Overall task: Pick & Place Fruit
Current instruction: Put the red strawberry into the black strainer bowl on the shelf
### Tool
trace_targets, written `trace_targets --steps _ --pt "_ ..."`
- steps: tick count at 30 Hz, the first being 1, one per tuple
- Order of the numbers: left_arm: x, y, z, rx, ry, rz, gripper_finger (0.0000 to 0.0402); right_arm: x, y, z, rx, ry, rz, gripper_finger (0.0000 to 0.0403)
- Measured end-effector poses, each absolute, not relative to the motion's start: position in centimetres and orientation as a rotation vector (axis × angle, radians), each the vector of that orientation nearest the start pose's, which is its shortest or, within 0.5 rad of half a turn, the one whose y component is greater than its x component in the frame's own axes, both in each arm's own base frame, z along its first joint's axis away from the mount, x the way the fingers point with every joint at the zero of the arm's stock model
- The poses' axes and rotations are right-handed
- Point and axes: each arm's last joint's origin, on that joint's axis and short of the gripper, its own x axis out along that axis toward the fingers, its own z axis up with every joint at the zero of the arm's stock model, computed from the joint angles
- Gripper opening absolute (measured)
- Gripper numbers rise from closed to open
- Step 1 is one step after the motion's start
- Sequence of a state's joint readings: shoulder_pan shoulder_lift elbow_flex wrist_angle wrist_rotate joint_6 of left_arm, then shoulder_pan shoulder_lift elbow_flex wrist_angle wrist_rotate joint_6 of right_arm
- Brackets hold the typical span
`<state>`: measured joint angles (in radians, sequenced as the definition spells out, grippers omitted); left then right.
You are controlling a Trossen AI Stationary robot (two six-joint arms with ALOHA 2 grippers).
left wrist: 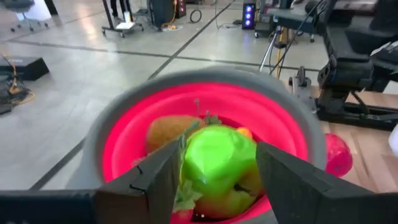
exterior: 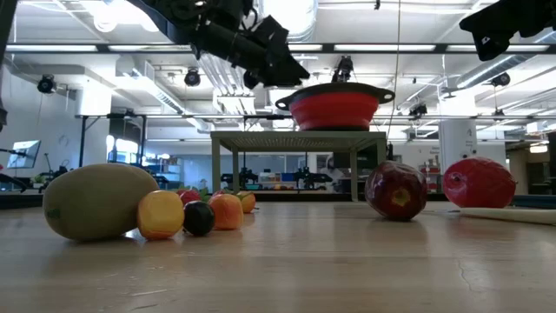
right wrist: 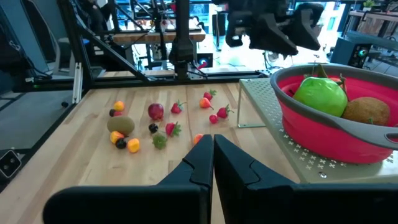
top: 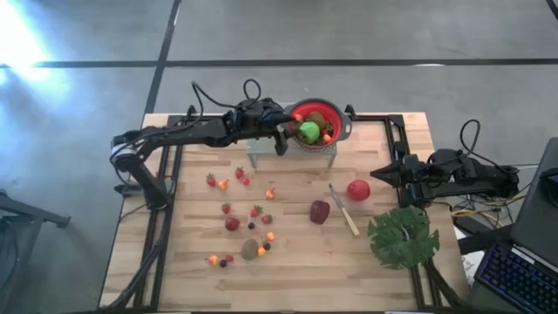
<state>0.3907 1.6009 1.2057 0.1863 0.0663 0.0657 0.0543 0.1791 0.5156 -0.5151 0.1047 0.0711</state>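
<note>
A red bowl (top: pixel 329 113) with a grey rim stands on a perforated metal stand (exterior: pixel 295 139) at the table's far edge. In it lie a green apple (right wrist: pixel 320 93), a kiwi (right wrist: pixel 367 109) and smaller fruit. My left gripper (right wrist: pixel 280 34) hangs open just above the bowl's left rim. In the left wrist view its fingers (left wrist: pixel 155 180) frame the apple (left wrist: pixel 217 155), which rests in the bowl. More fruit lies on the table: a red apple (top: pixel 357 189), a maroon fruit (top: pixel 320 211), a kiwi (top: pixel 250 249), strawberries (top: pixel 240 173). My right gripper (right wrist: pixel 212 152) waits shut at the table's right edge.
A pale-handled knife (top: pixel 343 209) lies between the maroon fruit and the red apple. A big green leaf (top: pixel 403 237) lies at the near right corner. Small orange pieces and dark berries (top: pixel 222 260) are scattered at the near left. A laptop (top: pixel 523 253) sits beyond the right edge.
</note>
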Motion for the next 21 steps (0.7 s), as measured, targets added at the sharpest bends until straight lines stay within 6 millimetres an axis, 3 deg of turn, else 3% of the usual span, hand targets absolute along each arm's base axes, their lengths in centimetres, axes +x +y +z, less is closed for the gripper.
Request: trace_targets --steps 11,21 --pt "30.7 10.0 34.2 0.018 0.320 0.218 0.0213 6.7 0.1 27.1 0.057 0.176 -0.057 0.0008" --pt "26.7 6.0 34.6 0.019 0.582 0.178 0.0213 6.7 0.1 27.1 0.057 0.176 -0.057 0.0008"
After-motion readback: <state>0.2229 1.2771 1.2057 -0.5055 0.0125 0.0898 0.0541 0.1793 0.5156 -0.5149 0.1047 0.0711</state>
